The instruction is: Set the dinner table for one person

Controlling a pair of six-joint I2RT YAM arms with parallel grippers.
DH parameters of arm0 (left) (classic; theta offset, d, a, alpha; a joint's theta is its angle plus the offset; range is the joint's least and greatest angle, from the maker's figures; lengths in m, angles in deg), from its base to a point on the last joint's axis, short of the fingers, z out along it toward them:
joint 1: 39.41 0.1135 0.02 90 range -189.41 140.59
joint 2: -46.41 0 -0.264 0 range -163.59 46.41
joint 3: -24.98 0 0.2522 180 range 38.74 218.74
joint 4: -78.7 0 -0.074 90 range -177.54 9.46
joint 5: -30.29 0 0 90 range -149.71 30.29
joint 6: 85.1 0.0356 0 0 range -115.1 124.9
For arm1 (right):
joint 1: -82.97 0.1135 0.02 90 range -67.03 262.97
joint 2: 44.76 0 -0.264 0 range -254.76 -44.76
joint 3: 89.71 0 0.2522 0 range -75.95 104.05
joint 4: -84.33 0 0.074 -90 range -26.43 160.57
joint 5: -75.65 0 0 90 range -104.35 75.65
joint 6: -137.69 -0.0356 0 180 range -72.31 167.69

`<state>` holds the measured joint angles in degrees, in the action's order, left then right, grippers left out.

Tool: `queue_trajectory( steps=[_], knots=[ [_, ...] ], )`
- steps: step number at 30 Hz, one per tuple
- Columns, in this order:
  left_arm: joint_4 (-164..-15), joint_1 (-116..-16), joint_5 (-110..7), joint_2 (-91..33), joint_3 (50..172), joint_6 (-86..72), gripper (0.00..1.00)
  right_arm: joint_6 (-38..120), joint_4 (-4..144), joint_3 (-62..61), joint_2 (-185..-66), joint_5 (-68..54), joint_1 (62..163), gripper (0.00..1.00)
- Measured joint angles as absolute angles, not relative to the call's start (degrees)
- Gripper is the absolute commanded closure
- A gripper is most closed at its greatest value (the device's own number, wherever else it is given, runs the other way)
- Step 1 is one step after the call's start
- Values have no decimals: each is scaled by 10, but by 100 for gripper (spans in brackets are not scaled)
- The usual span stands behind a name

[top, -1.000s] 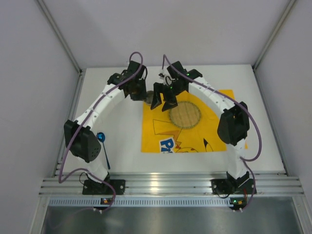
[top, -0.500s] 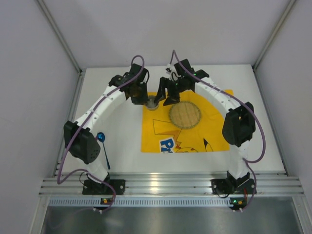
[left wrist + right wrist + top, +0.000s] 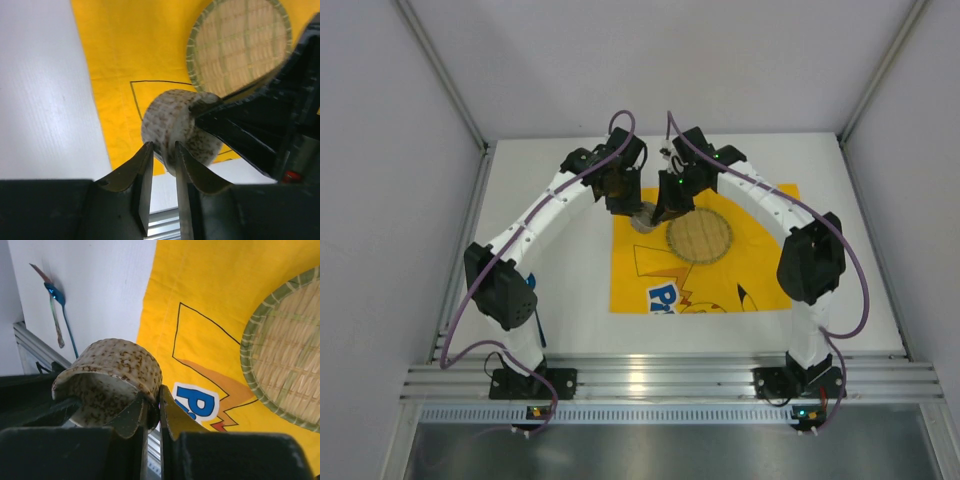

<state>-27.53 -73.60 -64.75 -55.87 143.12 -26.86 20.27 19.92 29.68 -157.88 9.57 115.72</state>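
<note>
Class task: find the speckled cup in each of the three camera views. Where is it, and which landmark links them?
Top external: the speckled cup sits just above centre, at the yellow placemat's far left corner.
Left wrist: the cup fills the centre.
Right wrist: the cup is at lower left.
Shared landmark: the round woven mat, in all three views.

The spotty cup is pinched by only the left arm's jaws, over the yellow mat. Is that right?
Not quite. The right arm pinches the spotty cup over the yellow mat. The jaws of the left gripper are opening around its rim in the left wrist view, and those of the right gripper clamp it in the right wrist view.
</note>
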Motion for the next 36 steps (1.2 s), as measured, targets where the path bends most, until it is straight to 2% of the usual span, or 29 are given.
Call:
queue_trajectory(
  steps=[5, 6, 9, 12, 16, 22, 26, 29, 36],
  knots=[
    [-277, -745, -609, -559, 1466, -279, 55, 218, 195, 285, -1579, 78, 1152, 100],
    [-279, -747, -605, -559, 1476, -280, 33, 221, 195, 281, -1579, 74, 1150, 100],
    [-279, -750, -607, -558, 1500, -281, 21, 229, 193, 271, -1576, 65, 1136, 100],
    [-278, -751, -627, -549, 1506, -281, 15, 238, 188, 257, -1568, 62, 1082, 100],
    [-288, -746, -652, -501, 1453, -281, 15, 242, 190, 252, -1563, 50, 959, 100],
    [-306, -734, -667, -387, 1273, -308, 14, 247, 182, 284, -1593, -14, 806, 100],
    [-314, -722, -662, -332, 1165, -336, 15, 247, 169, 401, -1697, -51, 794, 100],
    [-310, -711, -662, -309, 1131, -347, 15, 246, 166, 458, -1765, -90, 795, 100],
    [-303, -654, -662, -261, 1119, -357, 15, 231, 137, 458, -1797, -177, 795, 98]
  ],
)
